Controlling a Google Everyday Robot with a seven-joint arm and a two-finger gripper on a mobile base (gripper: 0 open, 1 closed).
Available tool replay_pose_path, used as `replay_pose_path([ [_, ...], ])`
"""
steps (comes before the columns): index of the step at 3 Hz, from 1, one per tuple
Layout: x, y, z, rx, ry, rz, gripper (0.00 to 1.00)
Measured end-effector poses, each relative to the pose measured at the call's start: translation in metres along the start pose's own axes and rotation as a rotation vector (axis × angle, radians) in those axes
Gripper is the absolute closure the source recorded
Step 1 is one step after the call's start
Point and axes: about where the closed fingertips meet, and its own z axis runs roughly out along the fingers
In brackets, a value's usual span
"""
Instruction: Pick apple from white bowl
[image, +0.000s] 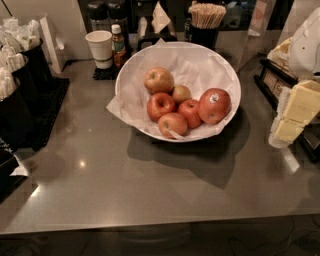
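The white bowl (150, 60), wide and lined with crinkled white paper, sits at the back middle of the grey counter. The apple (214, 106), the largest one, red with yellowish patches and a small white sticker, lies at the bowl's right side. Several smaller apples lie to its left, among them a yellowish one (159, 80) and a red one (160, 106). My gripper (292, 114), cream-coloured, hangs at the right edge of the view, to the right of the bowl and apart from it, with nothing in it.
A small white paper cup (99, 48) and a sauce bottle (118, 45) stand behind the bowl at left. A cup of stir sticks (206, 22) stands behind it. Black holders (22, 95) line the left edge and a rack (272, 77) the right.
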Motion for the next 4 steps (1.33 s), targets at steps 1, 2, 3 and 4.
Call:
replay_pose_path([
  [1, -0.027, -0.018, 0.015, -0.025, -0.066, -0.029, 0.00],
  [2, -0.064, -0.032, 0.040, -0.081, -0.132, -0.067, 0.00],
  [3, -0.073, -0.036, 0.046, -0.094, -0.148, -0.076, 0.00],
  [4, -0.076, -0.036, 0.055, -0.107, -0.180, -0.071, 0.00],
])
